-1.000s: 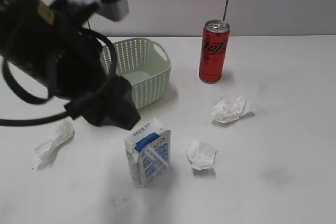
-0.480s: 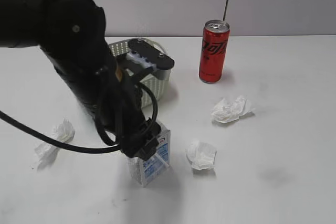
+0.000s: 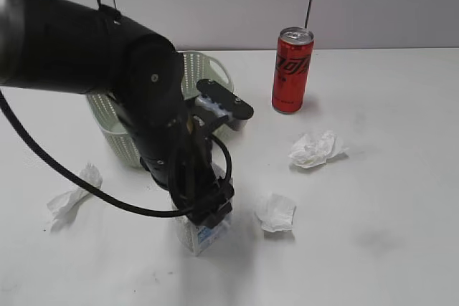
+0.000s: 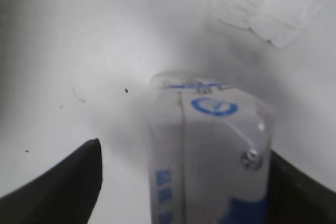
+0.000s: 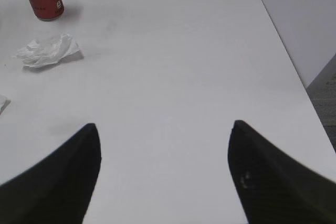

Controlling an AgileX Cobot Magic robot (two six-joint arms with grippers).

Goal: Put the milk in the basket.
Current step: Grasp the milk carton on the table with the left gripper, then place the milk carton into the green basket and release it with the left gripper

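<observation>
Exterior: milk carton [image 3: 206, 236] upright on table [image 3: 387, 177] before green basket [image 3: 118, 137], not yet lifted; left wrist: left gripper [image 4: 181, 182] spread wide, straddling carton, ungripped; right wrist: right gripper [image 5: 164, 174] wide, empty.

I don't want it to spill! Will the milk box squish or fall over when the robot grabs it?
The milk looks like a thin-walled carton, so a hard squeeze could probably dent it. It stands upright on a small base, so a sideways nudge might tip it. The left gripper straddles it, so it will probably lift cleanly.
</observation>
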